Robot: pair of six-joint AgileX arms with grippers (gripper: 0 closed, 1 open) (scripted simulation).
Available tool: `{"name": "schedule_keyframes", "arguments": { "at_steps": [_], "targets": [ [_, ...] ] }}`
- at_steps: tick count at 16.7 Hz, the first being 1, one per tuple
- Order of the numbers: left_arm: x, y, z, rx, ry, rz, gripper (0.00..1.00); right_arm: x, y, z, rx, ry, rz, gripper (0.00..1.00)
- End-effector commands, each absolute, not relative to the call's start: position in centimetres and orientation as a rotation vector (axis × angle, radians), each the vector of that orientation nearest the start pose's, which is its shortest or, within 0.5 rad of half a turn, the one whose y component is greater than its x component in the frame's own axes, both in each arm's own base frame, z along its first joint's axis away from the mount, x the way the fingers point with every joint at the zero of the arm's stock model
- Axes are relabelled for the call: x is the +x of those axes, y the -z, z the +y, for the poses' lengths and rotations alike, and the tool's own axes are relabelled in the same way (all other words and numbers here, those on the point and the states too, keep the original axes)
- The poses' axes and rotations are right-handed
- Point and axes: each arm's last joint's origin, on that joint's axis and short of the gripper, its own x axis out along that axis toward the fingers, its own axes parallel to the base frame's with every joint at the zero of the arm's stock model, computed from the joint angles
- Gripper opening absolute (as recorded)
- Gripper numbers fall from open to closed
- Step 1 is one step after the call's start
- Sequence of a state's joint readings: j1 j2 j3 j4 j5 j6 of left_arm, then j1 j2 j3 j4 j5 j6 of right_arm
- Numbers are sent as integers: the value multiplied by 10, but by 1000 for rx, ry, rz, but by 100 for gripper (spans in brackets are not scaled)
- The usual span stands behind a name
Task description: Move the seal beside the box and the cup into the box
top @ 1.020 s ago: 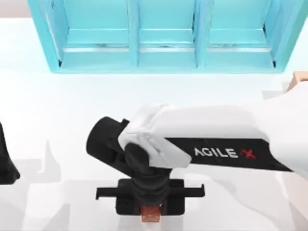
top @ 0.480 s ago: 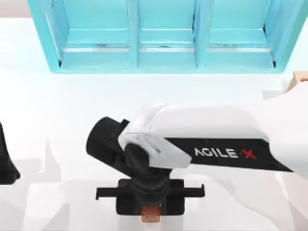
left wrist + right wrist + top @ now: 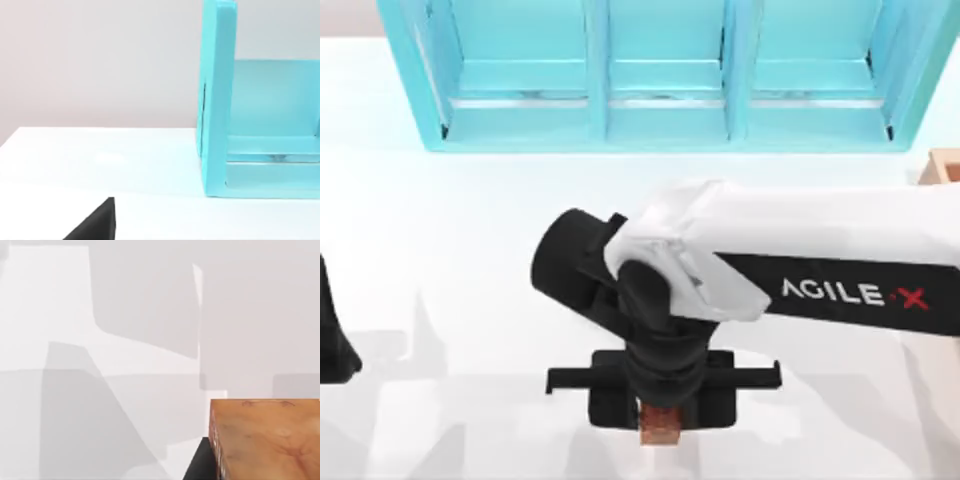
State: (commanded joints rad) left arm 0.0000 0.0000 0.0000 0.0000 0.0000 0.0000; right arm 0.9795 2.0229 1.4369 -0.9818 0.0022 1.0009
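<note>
Jaws of the right gripper, clamping the seal, have shifted rightward.

I'm seeing the reddish-brown mottled seal sitting at the frame's bottom centre. The tan box is peeking in at the right edge.

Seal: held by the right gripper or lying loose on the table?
Held: the seal sits clamped in the right gripper, above the table.

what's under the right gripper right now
The seal sticks out below the right gripper, held in its jaws. The arm covers the seal's upper part and the table beneath.
</note>
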Motion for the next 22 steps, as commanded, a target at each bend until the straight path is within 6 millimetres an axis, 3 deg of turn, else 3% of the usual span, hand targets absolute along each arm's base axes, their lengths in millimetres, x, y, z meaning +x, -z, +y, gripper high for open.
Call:
{"name": "schedule_keyframes", "arguments": {
  "at_steps": [6, 8, 14, 18, 22],
  "targets": [
    [106, -160, -1, 0, 0, 0, 100, 206, -210, 259, 16, 5, 1565, 0],
    [106, -160, -1, 0, 0, 0, 100, 203, -220, 245, 13, 8, 1567, 0],
    [106, -160, -1, 0, 0, 0, 100, 203, -222, 243, 10, 7, 1568, 0],
    [106, -160, -1, 0, 0, 0, 100, 230, -227, 222, 12, 8, 1568, 0],
    [106, -160, -1, 0, 0, 0, 100, 271, -234, 176, 10, 12, 1573, 0]
  ]
}}
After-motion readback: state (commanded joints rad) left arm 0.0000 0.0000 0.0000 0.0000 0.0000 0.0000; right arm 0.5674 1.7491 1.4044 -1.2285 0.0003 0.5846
